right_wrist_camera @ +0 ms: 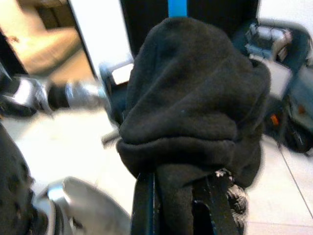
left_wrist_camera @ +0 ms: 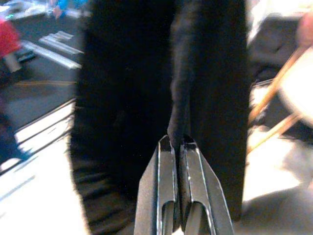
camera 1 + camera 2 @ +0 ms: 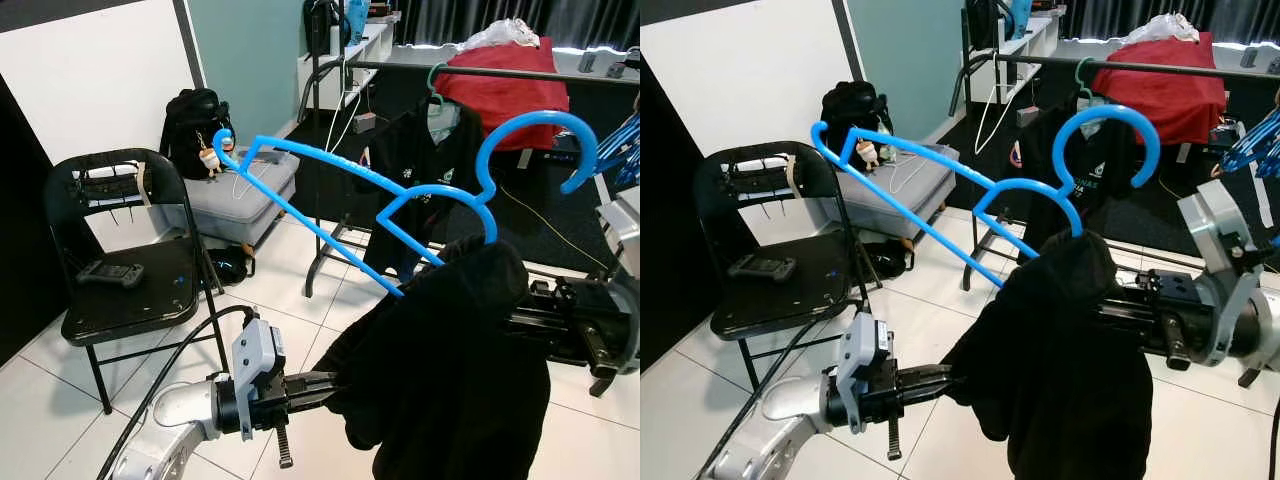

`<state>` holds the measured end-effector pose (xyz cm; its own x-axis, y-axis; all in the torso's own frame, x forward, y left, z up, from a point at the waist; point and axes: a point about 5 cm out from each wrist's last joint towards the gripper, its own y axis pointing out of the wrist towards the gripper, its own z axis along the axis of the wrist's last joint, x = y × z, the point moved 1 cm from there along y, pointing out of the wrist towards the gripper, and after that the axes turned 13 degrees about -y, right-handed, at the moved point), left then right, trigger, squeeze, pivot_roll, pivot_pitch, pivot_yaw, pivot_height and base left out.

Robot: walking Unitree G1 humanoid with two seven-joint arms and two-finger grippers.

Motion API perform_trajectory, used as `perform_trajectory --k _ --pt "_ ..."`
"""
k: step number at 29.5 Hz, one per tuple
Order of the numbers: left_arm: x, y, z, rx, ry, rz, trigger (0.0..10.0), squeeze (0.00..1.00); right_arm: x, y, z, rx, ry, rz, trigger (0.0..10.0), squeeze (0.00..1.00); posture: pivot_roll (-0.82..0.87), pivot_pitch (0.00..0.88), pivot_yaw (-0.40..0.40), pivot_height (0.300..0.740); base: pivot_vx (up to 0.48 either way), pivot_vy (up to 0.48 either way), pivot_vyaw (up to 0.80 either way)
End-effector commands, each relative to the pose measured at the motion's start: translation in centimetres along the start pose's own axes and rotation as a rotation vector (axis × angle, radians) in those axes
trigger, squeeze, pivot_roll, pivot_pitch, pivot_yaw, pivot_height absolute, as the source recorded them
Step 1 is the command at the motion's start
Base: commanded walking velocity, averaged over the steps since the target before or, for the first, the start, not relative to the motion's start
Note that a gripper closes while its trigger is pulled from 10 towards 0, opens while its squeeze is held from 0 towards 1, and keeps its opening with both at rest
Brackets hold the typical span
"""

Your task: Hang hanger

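Observation:
A blue plastic hanger (image 3: 535,117) is held tilted in the air, its hook up at the right and one arm pointing left toward the chair. A black garment (image 3: 450,370) is bunched over its other arm and hangs down. My left gripper (image 2: 177,139) is low at the left, shut on a fold at the garment's edge. My right gripper (image 1: 178,196) comes in from the right and is closed around the garment-covered end of the hanger; its fingertips are buried in the cloth. Behind stands a black clothes rail (image 3: 560,74).
On the rail hang a dark shirt (image 3: 415,150) on a green hanger, with a red cloth (image 3: 510,90) behind it and more blue hangers (image 3: 622,150) at the right. A black folding chair (image 3: 130,300) stands left, a grey cushioned bench and backpack (image 3: 190,120) beyond it. The floor is white tile.

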<state>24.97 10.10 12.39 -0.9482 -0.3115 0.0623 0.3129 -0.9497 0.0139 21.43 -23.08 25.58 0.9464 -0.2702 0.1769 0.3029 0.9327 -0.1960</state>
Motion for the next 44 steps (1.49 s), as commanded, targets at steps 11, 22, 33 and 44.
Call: perform_trajectory --k 11,22,33,44 --pt "-10.1 -6.8 10.5 -0.163 0.699 0.447 0.0 0.00 -2.9 -2.3 -3.0 -0.326 0.135 0.175 10.0 0.00 -0.19 0.000 0.042 0.740 0.000 0.000 0.00" --pt "-8.6 -4.5 12.3 -0.133 0.830 0.240 0.0 0.00 -3.0 -2.2 -3.6 -0.350 0.113 0.126 10.0 0.00 -0.20 0.000 0.054 0.740 0.000 0.000 0.00" --pt "-5.2 -1.2 12.7 -0.029 0.868 -0.011 0.0 0.00 -1.8 -1.5 -5.2 -0.382 0.080 0.011 10.0 0.00 -0.19 0.000 0.048 0.740 0.000 0.000 0.00" --pt "-4.0 -0.8 16.3 0.023 0.996 -0.086 0.0 0.00 -1.7 -1.9 -6.8 -0.452 0.132 -0.034 10.0 0.00 -0.19 0.000 0.043 0.740 0.000 0.000 0.00"
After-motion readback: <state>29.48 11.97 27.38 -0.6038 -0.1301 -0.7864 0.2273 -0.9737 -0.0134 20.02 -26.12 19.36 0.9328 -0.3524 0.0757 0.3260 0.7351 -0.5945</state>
